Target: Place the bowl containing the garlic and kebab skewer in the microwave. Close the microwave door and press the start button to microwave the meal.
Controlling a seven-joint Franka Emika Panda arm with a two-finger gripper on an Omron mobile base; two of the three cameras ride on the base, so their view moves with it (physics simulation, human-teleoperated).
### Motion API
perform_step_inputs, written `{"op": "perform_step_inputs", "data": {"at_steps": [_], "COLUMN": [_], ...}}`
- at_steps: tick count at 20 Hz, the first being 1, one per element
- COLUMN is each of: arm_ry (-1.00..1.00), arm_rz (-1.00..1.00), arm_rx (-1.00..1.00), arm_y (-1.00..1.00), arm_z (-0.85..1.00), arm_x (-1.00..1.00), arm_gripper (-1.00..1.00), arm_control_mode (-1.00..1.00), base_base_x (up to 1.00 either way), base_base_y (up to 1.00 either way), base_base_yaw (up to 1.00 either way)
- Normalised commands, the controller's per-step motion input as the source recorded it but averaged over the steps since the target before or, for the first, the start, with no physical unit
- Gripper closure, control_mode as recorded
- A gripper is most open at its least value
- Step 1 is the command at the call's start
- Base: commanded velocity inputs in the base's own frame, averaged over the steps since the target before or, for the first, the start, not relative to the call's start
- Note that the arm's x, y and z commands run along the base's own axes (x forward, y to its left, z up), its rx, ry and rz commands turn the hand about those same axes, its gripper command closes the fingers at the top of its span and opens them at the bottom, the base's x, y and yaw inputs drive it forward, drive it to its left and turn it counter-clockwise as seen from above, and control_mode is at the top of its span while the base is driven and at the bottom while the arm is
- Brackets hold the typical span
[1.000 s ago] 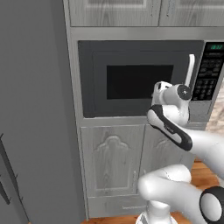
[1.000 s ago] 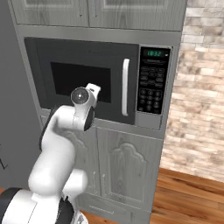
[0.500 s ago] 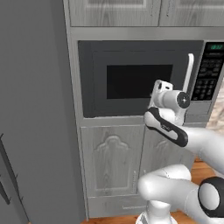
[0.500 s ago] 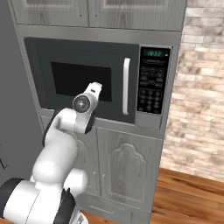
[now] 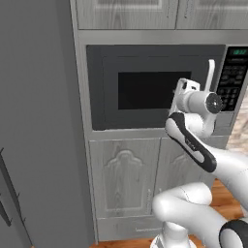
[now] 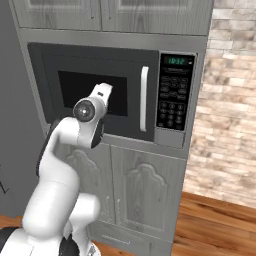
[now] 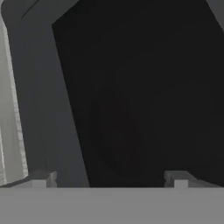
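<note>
The dark grey microwave (image 5: 145, 58) is built into the cabinet wall. Its door (image 5: 104, 106) with the black window (image 6: 80, 85) is closed. The white bar handle (image 5: 211, 72) stands upright beside the keypad (image 6: 175, 102), which has a green display (image 6: 176, 61). My gripper (image 5: 180, 93) (image 6: 105, 91) points at the right part of the window, close to the glass. In the hand view the gripper (image 7: 109, 180) is open with nothing between its fingertips (image 7: 41, 178), and the black window (image 7: 140, 87) lies just ahead. The red bowl, garlic and kebab skewer are out of view.
Pale grey cabinet doors (image 5: 126, 179) sit below the microwave and more above it (image 6: 105, 12). A tall dark grey panel (image 5: 38, 121) stands to the left. A brick wall (image 6: 230, 100) and a wooden floor (image 6: 215, 225) lie to the right.
My hand has risen a little in front of the door window and turned slightly. The microwave door has stayed closed.
</note>
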Motion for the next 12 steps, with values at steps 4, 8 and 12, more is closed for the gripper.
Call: {"op": "perform_step_inputs", "data": {"at_steps": [4, 8, 12], "arm_ry": [0.21, 0.08, -0.04], "arm_rz": [0.01, 0.1, 0.08], "arm_rx": [0.0, 0.0, 0.0], "arm_y": [-0.11, -0.46, -0.54], "arm_z": [0.38, 0.0, -0.02], "arm_x": [-0.67, -0.78, -0.61], "arm_gripper": [-1.0, -1.0, -1.0], "arm_control_mode": [-1.0, -1.0, -1.0], "base_base_x": [0.0, 0.0, 0.0], "base_base_y": [0.0, 0.0, 0.0], "base_base_yaw": [0.0, 0.0, 0.0]}}
